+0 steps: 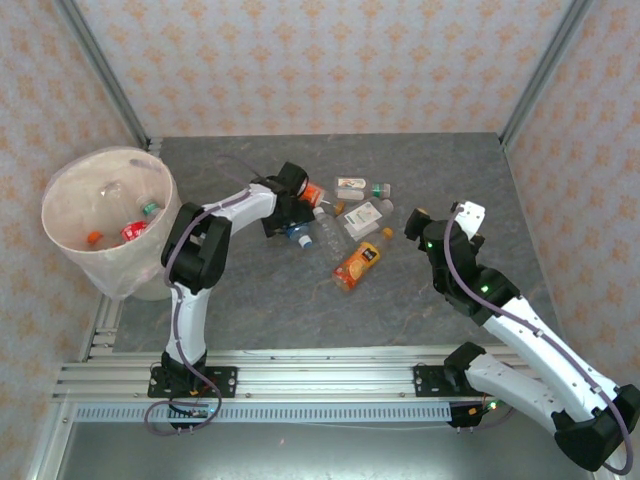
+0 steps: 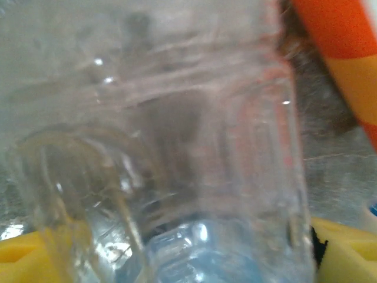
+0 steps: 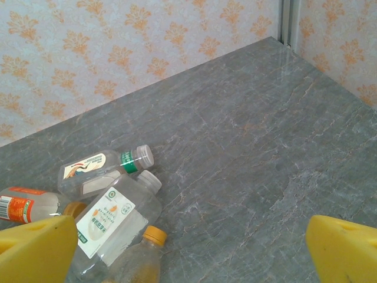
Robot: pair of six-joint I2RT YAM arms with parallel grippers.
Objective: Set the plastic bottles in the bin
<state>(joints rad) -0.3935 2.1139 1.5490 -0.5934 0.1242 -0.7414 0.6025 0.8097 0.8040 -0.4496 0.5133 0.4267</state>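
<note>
Six or so plastic bottles (image 1: 328, 230) lie in a loose cluster near the middle of a grey stone-patterned table (image 1: 430, 160). Among them are an orange juice bottle (image 1: 358, 262) with an orange cap, nearest the arms, a wide clear bottle with a white label (image 1: 366, 214), a smaller white-labelled bottle (image 1: 353, 188) with a green band at its neck, and an orange-labelled bottle (image 1: 313, 193) at the cluster's far left. Several more bottles, one red-labelled (image 1: 132, 232), already rest inside the bin (image 1: 70, 250), a big translucent pale pink bucket standing at the table's far left edge, well apart from the cluster. The left gripper (image 1: 283, 218) is down at the cluster's left side with a clear bottle (image 2: 177, 147) between its yellow pads (image 2: 347, 250); that bottle is blurred and very close to the left wrist camera, and I cannot tell whether the pads are squeezing it. The right gripper (image 1: 445, 215) hangs just right of the cluster, its yellow pads (image 3: 344, 247) spread wide with nothing between them. Walls papered in a pale orange floral print (image 1: 320, 60) enclose the table.
</note>
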